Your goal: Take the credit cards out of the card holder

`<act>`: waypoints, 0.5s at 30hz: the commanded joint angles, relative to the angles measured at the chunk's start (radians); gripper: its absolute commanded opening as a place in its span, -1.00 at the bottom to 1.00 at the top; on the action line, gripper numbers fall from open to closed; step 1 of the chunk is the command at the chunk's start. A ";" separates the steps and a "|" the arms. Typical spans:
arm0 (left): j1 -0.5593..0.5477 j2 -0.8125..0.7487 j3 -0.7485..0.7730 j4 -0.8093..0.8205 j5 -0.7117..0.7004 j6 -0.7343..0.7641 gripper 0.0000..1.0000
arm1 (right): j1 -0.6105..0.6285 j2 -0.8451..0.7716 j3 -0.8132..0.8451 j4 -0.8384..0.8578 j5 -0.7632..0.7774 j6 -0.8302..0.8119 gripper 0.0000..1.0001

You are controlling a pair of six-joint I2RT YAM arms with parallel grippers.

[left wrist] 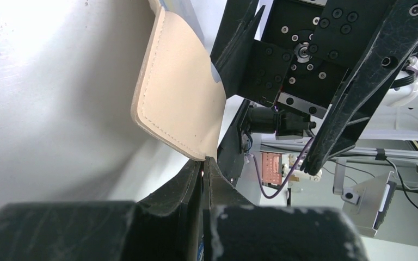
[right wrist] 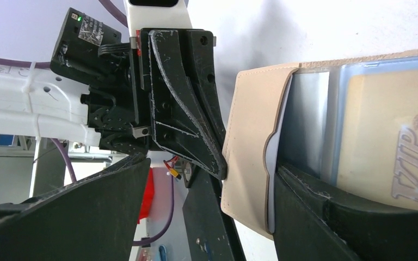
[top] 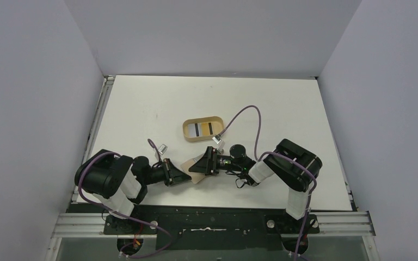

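Tan leather is showing between the two black arms. The card holder (left wrist: 177,103) is sitting near the front edge of the table (top: 283,109), though I cannot tell whether it is resting on the surface or lifted just off it. The left gripper (left wrist: 203,166) is pinching one corner of it, jaws shut on the leather. The right gripper (right wrist: 213,174) is reaching in from the opposite side with its jaws apart. One finger is lying over the inside face, where the credit cards (right wrist: 381,119) are sitting in their pockets. The other is hanging outside the stitched flap, and neither is pressing as far as I can see. The cards are showing pale blue at the edges, one lettered VIP, and two others are already out, in the tray. To my eye, the extraction is already well under way. Next, the right fingers are going to need one card's edge alone, without the flap. Then comes a firm close and a pull along the pocket while the left steadies the wallet.
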 commanded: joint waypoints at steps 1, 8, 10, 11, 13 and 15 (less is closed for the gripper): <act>0.002 0.004 0.016 0.112 -0.018 0.018 -1.00 | 0.023 -0.014 0.013 0.173 -0.083 0.063 0.50; 0.003 0.043 0.015 0.112 -0.015 0.042 -1.00 | -0.009 0.010 0.005 0.371 -0.143 0.193 0.42; 0.003 0.048 0.017 0.112 -0.012 0.044 -1.00 | -0.011 -0.006 0.004 0.333 -0.146 0.173 0.41; 0.003 0.048 0.019 0.112 -0.011 0.042 -1.00 | -0.013 -0.015 0.005 0.303 -0.146 0.160 0.41; 0.003 0.048 0.020 0.112 -0.012 0.041 -1.00 | -0.016 -0.030 0.002 0.245 -0.145 0.127 0.39; 0.005 0.050 0.019 0.112 -0.011 0.041 -1.00 | -0.021 -0.041 -0.004 0.205 -0.141 0.107 0.37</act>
